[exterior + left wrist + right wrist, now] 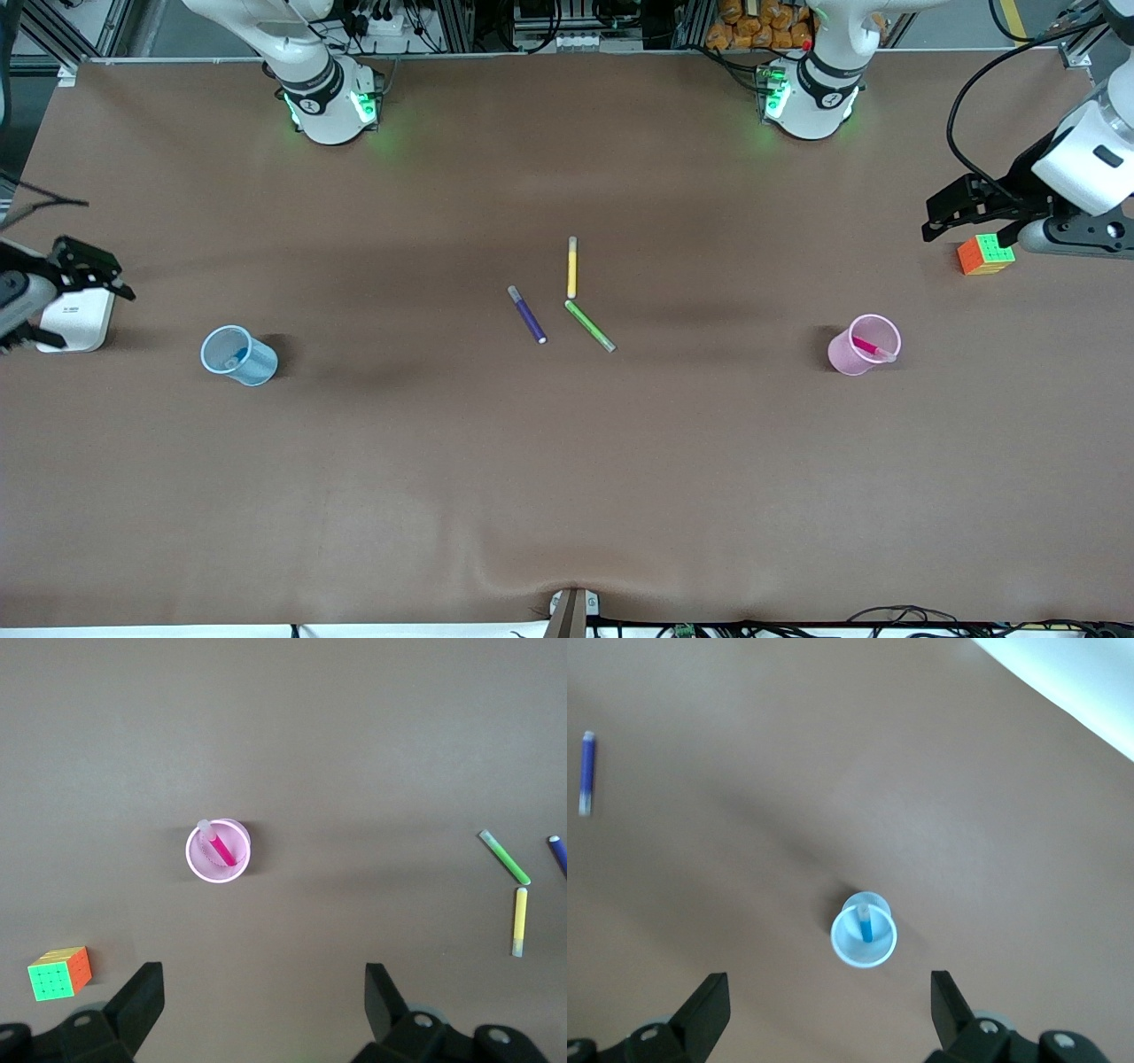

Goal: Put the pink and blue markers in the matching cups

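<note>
Standing in cups: both task markers are already inside their matching cups.
Pink marker [872, 348]: leans inside the pink cup [852, 354], toward the left arm's end of the table, its cap at the rim.
Blue marker [866, 926]: stands inside the blue cup [239, 356], toward the right arm's end.
Left gripper [264, 997]: hangs over the table edge above the colour cube [985, 254], fingers spread apart, holding nothing.
Right gripper [830, 1005]: hangs above the white box [78, 321] at its own end, fingers apart and empty.
Loose pens: a purple pen [527, 315], a yellow pen [572, 267] and a green pen [590, 325] lie mid-table, between the cups; the yellow and green tips nearly meet.
</note>
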